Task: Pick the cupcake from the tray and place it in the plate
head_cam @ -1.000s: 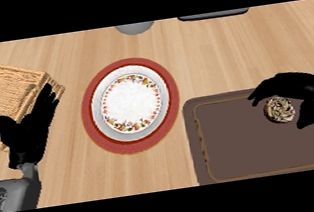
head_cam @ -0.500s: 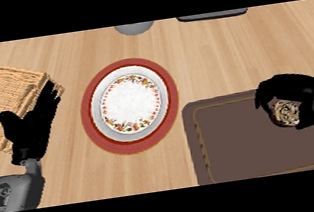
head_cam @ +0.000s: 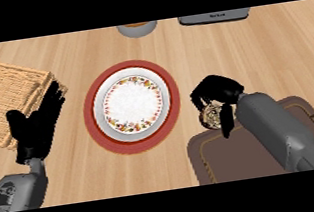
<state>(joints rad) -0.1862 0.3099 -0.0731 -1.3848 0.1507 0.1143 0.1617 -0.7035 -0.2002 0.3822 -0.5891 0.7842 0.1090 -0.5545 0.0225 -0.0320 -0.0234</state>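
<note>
Cupcake (head_cam: pixel 210 116), plate (head_cam: pixel 131 104), tray (head_cam: pixel 221 164): one each

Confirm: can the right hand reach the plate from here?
Probably yes. The right hand, curled round the cupcake, hangs just right of the plate; nothing stands between them.

We see much of the cupcake (head_cam: pixel 210 116) between the curled fingers and thumb of the right hand (head_cam: pixel 216 92). Behind that hand, its forearm (head_cam: pixel 280 136) covers much of the tray (head_cam: pixel 211 161), which is cut off below. Beyond the hand, a round pot (head_cam: pixel 138 29) and a dark box (head_cam: pixel 214 16) are cropped.
</note>
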